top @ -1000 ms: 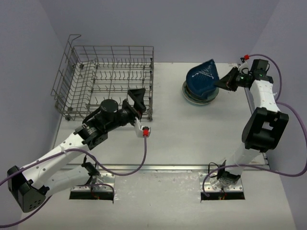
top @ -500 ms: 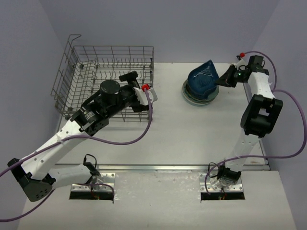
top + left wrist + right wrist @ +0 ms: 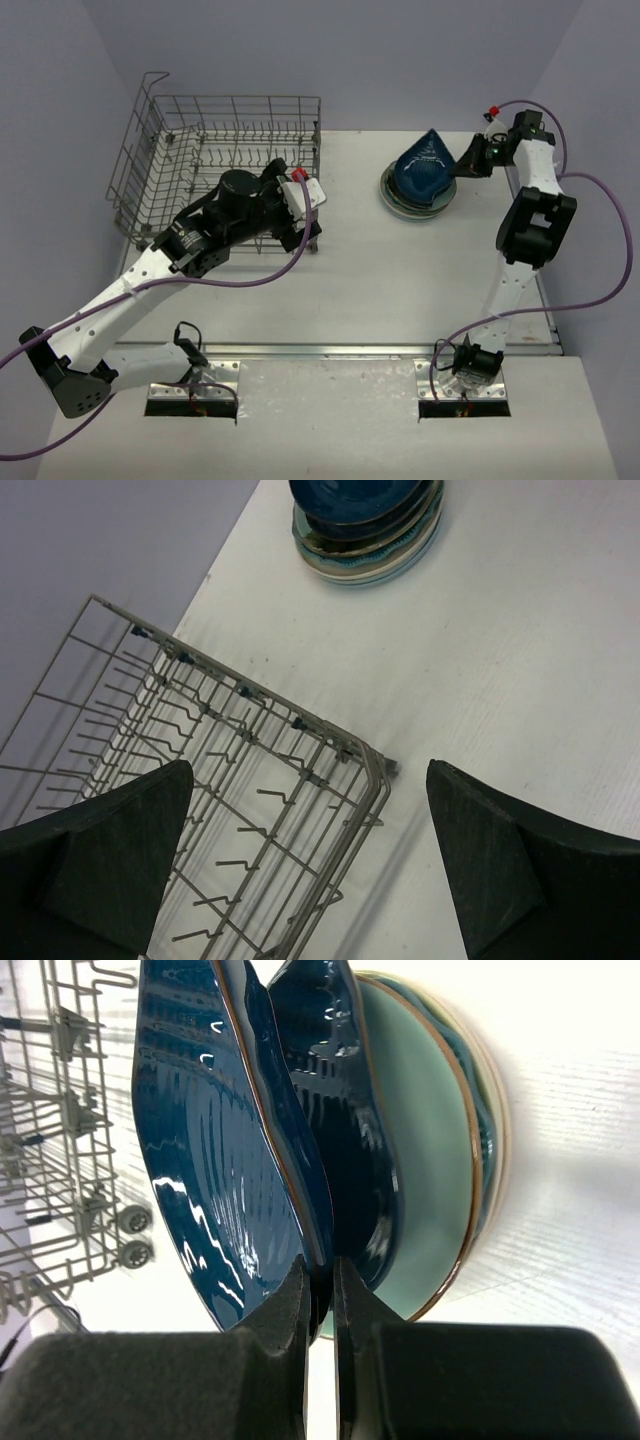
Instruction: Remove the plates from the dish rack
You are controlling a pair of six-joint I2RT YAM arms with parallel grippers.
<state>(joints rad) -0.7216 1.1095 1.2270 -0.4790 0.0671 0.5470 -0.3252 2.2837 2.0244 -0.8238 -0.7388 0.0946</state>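
Note:
The grey wire dish rack (image 3: 200,160) stands at the back left and shows no plates; its corner shows in the left wrist view (image 3: 372,780). A stack of plates (image 3: 400,203) lies on the table at the back right, also in the left wrist view (image 3: 365,540). My right gripper (image 3: 470,160) is shut on the rim of a dark blue plate (image 3: 220,1150), held steeply tilted with its lower edge on the stack (image 3: 430,1140). My left gripper (image 3: 292,208) is open and empty, above the rack's right front corner (image 3: 308,770).
The table's right edge runs close behind my right arm (image 3: 530,215). Purple cables (image 3: 290,270) hang from both arms. Lilac walls enclose the back and sides.
My left gripper has turned in place above the rack's right front corner. My right gripper has moved back and tipped the dark blue plate steeper.

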